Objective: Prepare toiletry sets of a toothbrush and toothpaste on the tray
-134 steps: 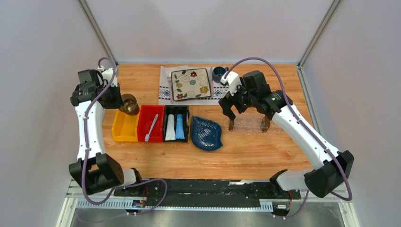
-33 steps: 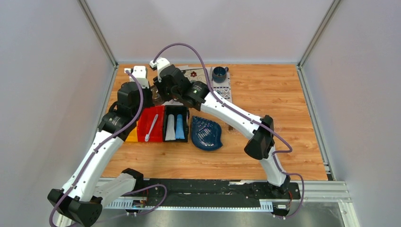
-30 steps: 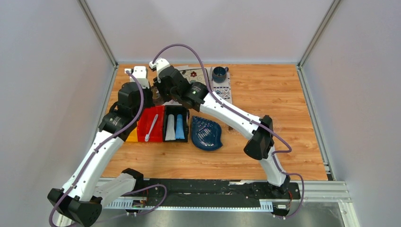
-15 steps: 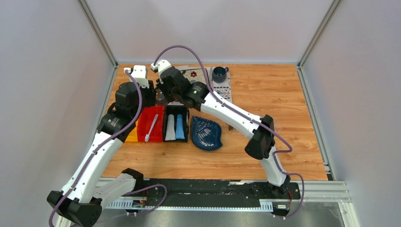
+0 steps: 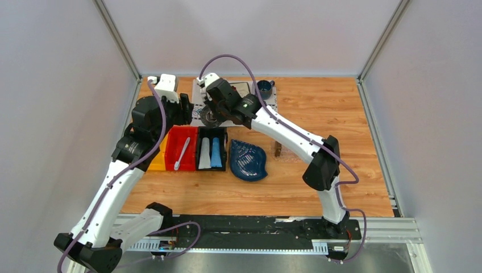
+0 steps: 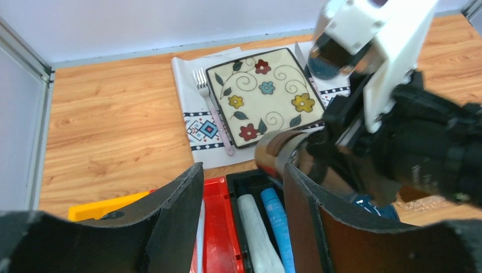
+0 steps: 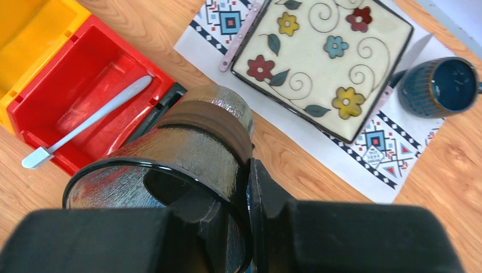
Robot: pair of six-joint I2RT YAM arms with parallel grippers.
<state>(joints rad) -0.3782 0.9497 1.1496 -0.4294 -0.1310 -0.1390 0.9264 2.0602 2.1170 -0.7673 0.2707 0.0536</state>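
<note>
The pale toothbrush point(image 5: 182, 152) lies in the red bin point(image 5: 175, 142). A white-grey toothpaste tube point(image 5: 204, 153) and a light blue one point(image 5: 216, 152) lie side by side in the black bin point(image 5: 211, 130). Of the clear tray only one brown end block point(image 5: 278, 149) and part of the base show; my right arm hides the remainder. My right gripper point(image 7: 245, 181) is shut on the rim of a brown-tinted glass point(image 7: 196, 139), held above the black bin's far end. My left gripper point(image 6: 243, 177) stands open just left of the glass point(image 6: 278, 151), with nothing between its fingers.
A yellow bin point(image 7: 28, 34) adjoins the red one. A flowered square plate point(image 5: 241, 91), a fork point(image 6: 213, 114) and a dark blue cup point(image 5: 263, 88) sit on a place mat at the back. A dark blue leaf-shaped dish point(image 5: 248, 160) lies right of the black bin.
My left gripper has opened and released the glass. My right gripper has carried the glass to the right, away from the left gripper.
</note>
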